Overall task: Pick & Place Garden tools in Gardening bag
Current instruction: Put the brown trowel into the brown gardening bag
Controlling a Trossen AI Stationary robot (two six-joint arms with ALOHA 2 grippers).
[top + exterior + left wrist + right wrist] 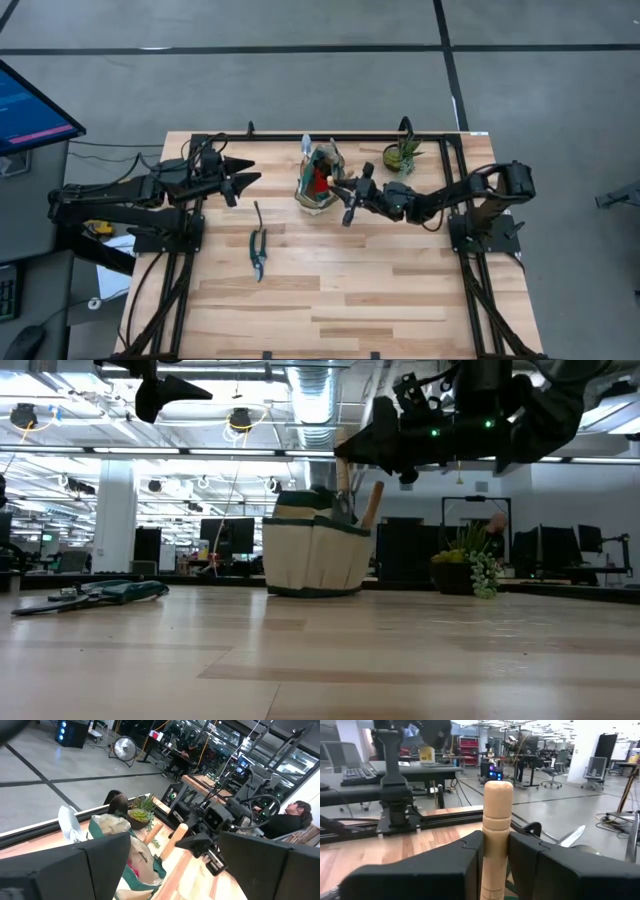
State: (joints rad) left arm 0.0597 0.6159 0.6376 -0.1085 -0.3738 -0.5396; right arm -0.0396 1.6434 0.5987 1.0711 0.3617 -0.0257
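The gardening bag [318, 183], cream with green trim, stands upright at the far middle of the table, with a silver trowel blade [67, 825] and a wooden handle [152, 832] sticking out of its top. Dark-handled pruning shears [258, 243] lie flat on the table, to the near left of the bag. My right gripper [349, 198] is at the bag's right rim, shut on a wooden-handled tool [497, 820]. My left gripper [248, 172] hangs open above the table, left of the bag, with nothing between its fingers. My right gripper pinches the tool's round wooden handle [497, 851] between its two fingers, a little below the handle's rounded free end [498, 786]. The fingers come level from the table's right side and lie across the handle. The handle stands upright; its lower part shows between the fingers, running down toward the bag.
A small potted green plant [402, 155] stands at the far right, close behind my right arm. A black frame rail [330, 137] runs along the table's far edge. The near half of the wooden table [340, 300] is bare boards.
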